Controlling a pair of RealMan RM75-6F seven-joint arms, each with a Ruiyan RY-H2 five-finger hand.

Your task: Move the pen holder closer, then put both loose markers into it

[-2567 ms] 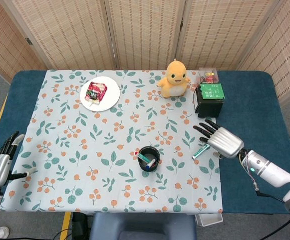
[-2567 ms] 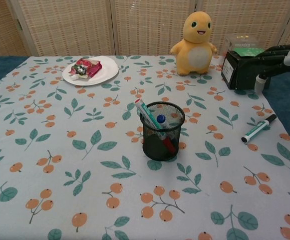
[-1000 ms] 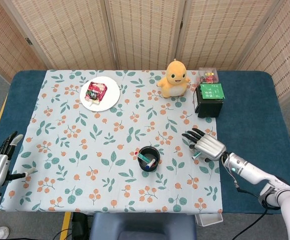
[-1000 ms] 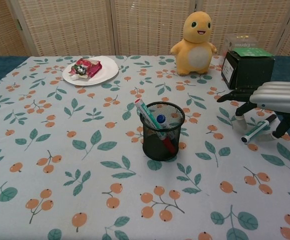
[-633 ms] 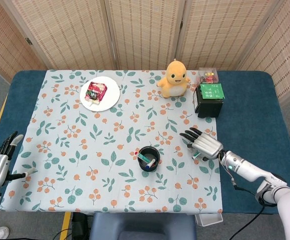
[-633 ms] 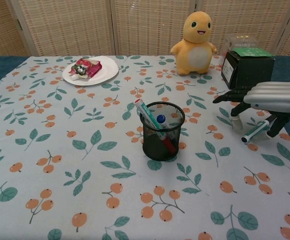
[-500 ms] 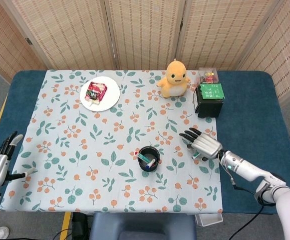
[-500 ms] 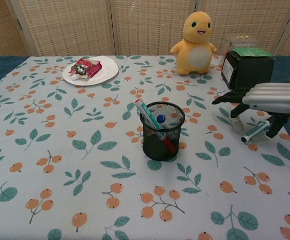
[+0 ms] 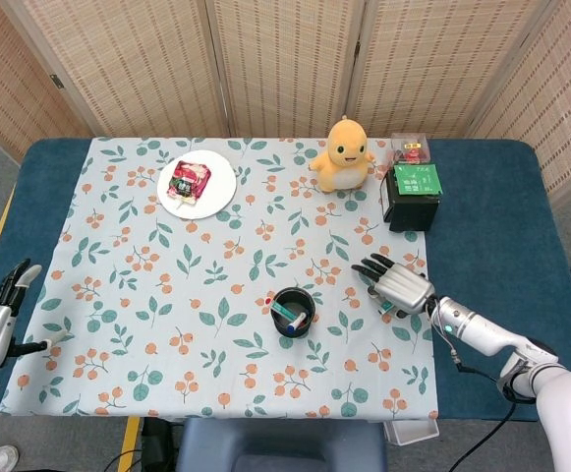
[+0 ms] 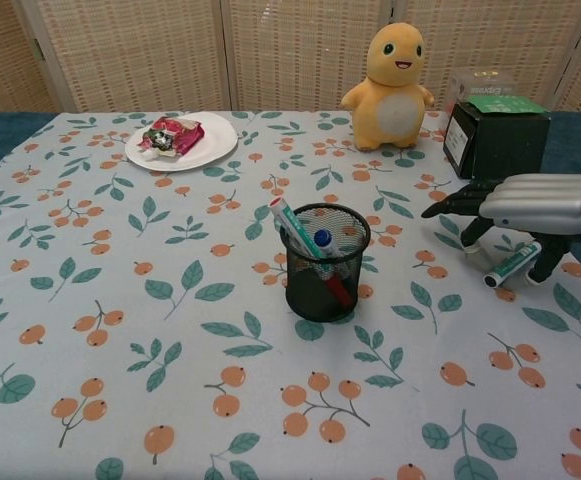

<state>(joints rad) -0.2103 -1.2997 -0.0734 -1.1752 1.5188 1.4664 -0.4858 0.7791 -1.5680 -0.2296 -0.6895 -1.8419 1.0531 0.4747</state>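
— Where's the marker (image 10: pixel 512 264)?
— On the desk (image 9: pixel 482 197), under the right robot hand (image 10: pixel 530 205), at 3 o'clock from the holder (image 10: pixel 325 261).
— Grasped?
— No, fingers (image 10: pixel 452 205) spread, holding nothing.

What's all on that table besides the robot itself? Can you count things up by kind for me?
Markers: 3, two standing in the pen holder, one lying under the right robot hand
Pen holders: 1
Plush toys: 1
Plates: 1, with a snack packet on it
Boxes: 2, a dark one and a clear one behind it
Total: 9
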